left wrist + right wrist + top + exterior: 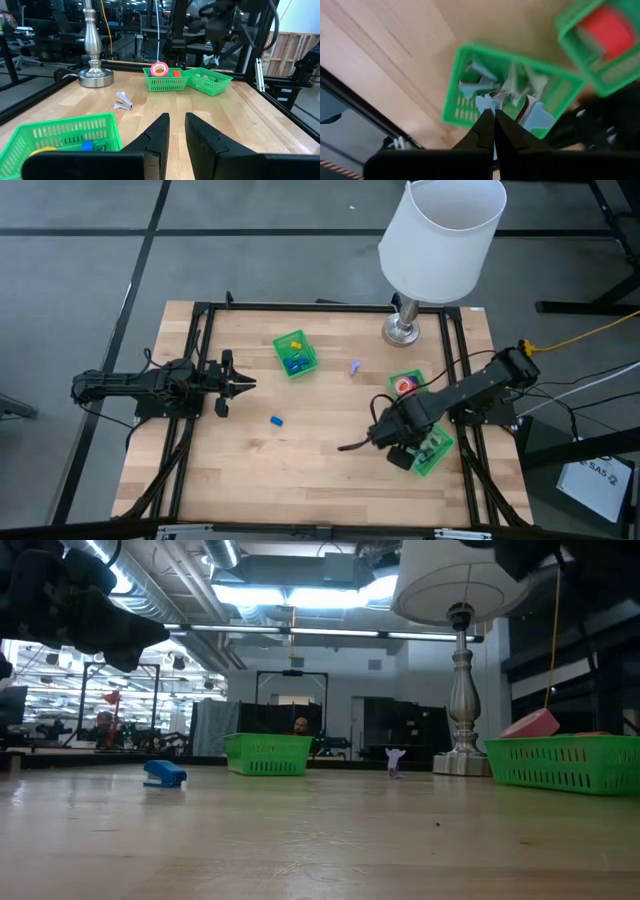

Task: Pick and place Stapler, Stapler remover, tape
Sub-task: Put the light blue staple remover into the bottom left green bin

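A blue stapler (276,421) (165,773) lies flat on the wooden table, left of centre. A pale stapler remover (354,367) (122,101) lies farther back. A red and pink tape roll (405,385) (160,69) sits in a small green basket. My right gripper (383,438) (494,114) is shut and points steeply down over a second green basket (437,455) (455,110) holding several pale stapler removers. My left gripper (248,385) (177,120) waits level at the table's left, its fingers a little apart with nothing between them. My right gripper pinches a small pale stapler remover (214,60) at its fingertips, coming from above. Which part of it the fingers have cannot be told. It hangs just below the fingers, clear of the basket underneath.
A third green basket (295,352) with blue and yellow staplers stands at the back, left of centre. A lamp with a white shade (440,235) and a metal base (402,330) stands at the back right. A black frame (200,360) borders the table.
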